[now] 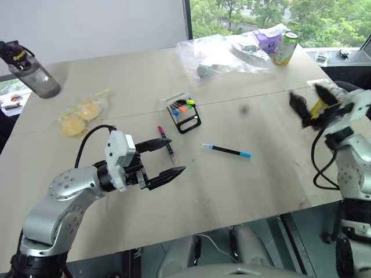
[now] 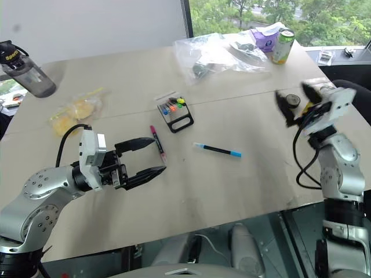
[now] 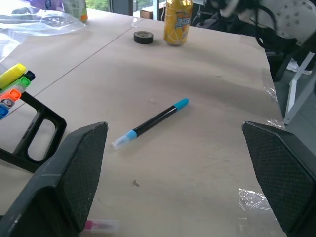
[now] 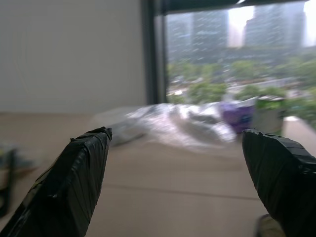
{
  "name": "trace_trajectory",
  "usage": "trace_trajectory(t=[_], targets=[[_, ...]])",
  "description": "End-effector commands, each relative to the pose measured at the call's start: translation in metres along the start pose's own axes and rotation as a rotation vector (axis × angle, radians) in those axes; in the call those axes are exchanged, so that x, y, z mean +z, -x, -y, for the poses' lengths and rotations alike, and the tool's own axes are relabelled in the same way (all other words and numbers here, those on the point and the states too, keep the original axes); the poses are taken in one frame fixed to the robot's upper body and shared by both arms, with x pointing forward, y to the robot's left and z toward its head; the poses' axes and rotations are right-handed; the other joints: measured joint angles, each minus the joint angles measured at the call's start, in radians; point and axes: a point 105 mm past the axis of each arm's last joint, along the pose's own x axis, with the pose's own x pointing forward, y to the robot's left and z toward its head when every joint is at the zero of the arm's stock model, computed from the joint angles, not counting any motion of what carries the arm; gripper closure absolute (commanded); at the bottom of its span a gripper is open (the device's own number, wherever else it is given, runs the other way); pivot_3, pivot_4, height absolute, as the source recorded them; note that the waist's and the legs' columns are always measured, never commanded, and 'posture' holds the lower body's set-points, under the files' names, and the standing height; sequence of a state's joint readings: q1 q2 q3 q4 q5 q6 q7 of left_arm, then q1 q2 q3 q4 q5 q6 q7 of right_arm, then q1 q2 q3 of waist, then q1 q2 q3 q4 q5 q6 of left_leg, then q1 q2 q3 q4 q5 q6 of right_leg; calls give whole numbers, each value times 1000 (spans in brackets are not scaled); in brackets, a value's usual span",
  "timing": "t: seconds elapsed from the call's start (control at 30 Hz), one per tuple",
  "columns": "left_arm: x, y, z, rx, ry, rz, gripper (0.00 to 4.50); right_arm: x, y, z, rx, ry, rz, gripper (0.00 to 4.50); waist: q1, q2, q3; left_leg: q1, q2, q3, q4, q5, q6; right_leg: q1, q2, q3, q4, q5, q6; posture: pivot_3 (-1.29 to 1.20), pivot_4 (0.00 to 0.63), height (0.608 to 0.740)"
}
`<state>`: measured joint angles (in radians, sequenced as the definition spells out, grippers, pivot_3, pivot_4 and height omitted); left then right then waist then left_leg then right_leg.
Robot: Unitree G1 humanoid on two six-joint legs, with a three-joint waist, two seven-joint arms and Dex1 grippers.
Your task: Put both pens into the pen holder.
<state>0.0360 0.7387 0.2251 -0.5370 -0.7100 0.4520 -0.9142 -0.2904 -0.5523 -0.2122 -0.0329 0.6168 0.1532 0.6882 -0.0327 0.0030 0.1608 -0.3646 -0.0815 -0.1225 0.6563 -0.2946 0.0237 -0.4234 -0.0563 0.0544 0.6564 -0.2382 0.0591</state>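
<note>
— Pale worktop [image 1: 243, 191] by the window, trees outside; both pens lie flat on it, neither in the pen holder [image 1: 184, 114] yet. Where do we stand?

— Our left pincer [image 1: 165, 157] hangs level over the worktop, jaws spread wide, nothing in them. The magenta-capped pen [image 1: 166, 143] lies just beside its upper finger, between the pincer and the holder. The black pen with light blue ends [image 1: 226, 150] rests further to our right, apart from both.

— And the right pincer [image 2: 295, 104]?

— Raised near the worktop's right edge, blurred, fingers wide apart and empty, well away from either pen.

— What could go wrong from here, in our judgement?

— Slim pens lying flat give little to grip; if we close a touch high, the fingers may skate over the barrel and roll it away. The holder is small and already carries short markers with coloured tops [image 1: 182, 106], so a pen brought in tilted could catch on them or nudge the holder. A sweep by the right arm might also brush the yellow can [image 3: 177, 22] near the edge.

— Any writing we can read?

— The yellow can bears lettering, too small for us to make out. The dark bottle [image 1: 30, 70] at the far left has yellow print on its lid, also unreadable. The green-and-white can [image 1: 285, 47] by the clear plastic bag [image 1: 223, 55] shows no legible label
</note>
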Motion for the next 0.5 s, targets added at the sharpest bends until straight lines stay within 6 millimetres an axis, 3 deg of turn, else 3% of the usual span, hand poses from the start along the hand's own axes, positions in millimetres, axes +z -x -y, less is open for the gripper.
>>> trace_trajectory(t=[0.03,0.3,0.4,0.5], targets=[[5,0,3,-9,-26,14,0,-9,0,-37,225,33,-123,25,2,0,0,0,0,0,0,0,0,0,0,0,0,0,0,0,150,740],[-10,9,6,0,3,-62,0,-33,-20,-75,404,63,-339,25,-3,-1,0,1,0,0,1,0,0,1,0,-1,1,0,0,0,150,740],[-23,15,13,-21,34,-126,0,-42,-28,-78,429,74,-414,25,-1,-1,1,1,0,0,1,0,0,1,0,-1,1,0,0,0,150,740],[-23,18,13,-10,38,-127,0,-54,-33,-75,429,85,-498,25,4,-2,1,0,0,-1,1,0,0,1,0,-2,0,0,0,0,150,740]])
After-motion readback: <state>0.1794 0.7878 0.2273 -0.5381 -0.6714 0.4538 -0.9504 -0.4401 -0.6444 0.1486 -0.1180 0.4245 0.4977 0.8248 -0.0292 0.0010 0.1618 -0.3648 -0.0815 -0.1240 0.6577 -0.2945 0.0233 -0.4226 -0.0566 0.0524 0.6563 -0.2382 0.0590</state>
